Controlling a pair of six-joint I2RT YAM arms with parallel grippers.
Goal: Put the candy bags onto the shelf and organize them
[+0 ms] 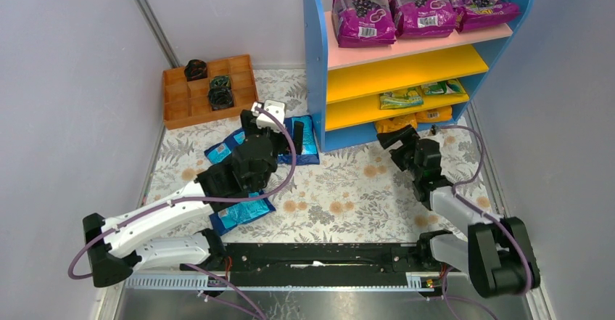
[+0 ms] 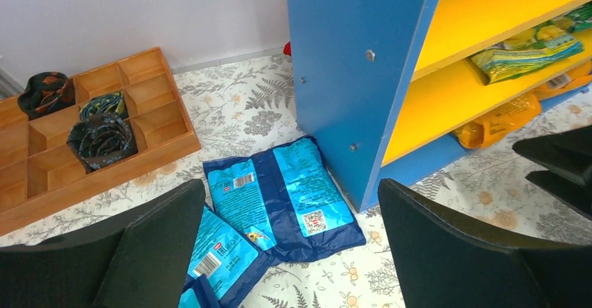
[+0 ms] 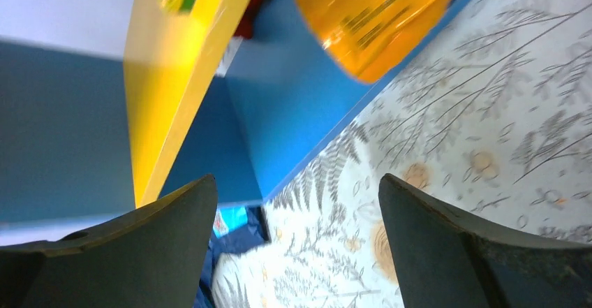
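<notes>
Several blue candy bags (image 1: 243, 215) lie loose on the floral desk (image 1: 348, 189), so the job looks about half done. One of them sits touching the foot of the shelf (image 1: 317, 66) at its left blue side panel. At least one more overlaps it nearer the left arm, and another lies close to the arm bases.

On the shelf, the lower yellow board carries two green-yellow bags (image 1: 401, 99). Orange bags (image 1: 395, 124) are tucked under it at the bottom, one poking out past the front edge. The middle yellow board (image 1: 406, 70) is bare, a likely home for the blue ones. Three purple grape bags (image 1: 420, 8) fill the pink top board.

The left tool (image 2: 290, 193) hovers over the blue bags with its fingers spread wide and nothing between them. The right tool (image 3: 297, 182) is also spread and empty, low to the desk just in front of the protruding orange bag (image 3: 377, 15). That bag probably needs a push inward.
</notes>
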